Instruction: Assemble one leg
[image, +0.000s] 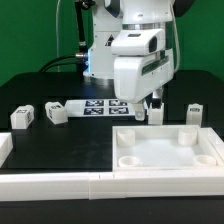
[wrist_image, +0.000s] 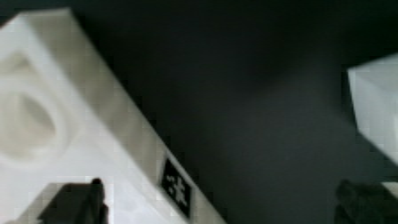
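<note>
My gripper (image: 150, 106) hangs low over the table just behind the large white tray-like piece (image: 165, 148), with its jaws wide apart and nothing between them. In the wrist view the two dark fingertips (wrist_image: 71, 202) frame the gripper's gap (wrist_image: 217, 202), with one corner of the tray piece (wrist_image: 54, 110) and its marker tag (wrist_image: 175, 183) by one finger. A white block edge (wrist_image: 374, 92) shows at the other side; I cannot tell which part it is. White legs stand at the exterior view's left (image: 20, 117), (image: 55, 112) and right (image: 193, 113). Another leg (image: 157, 114) sits right beside the gripper.
The marker board (image: 98, 107) lies flat behind the legs, left of the gripper. A long white barrier (image: 50, 182) runs along the table's front edge. The arm's white body (image: 138, 55) stands over the middle of the table.
</note>
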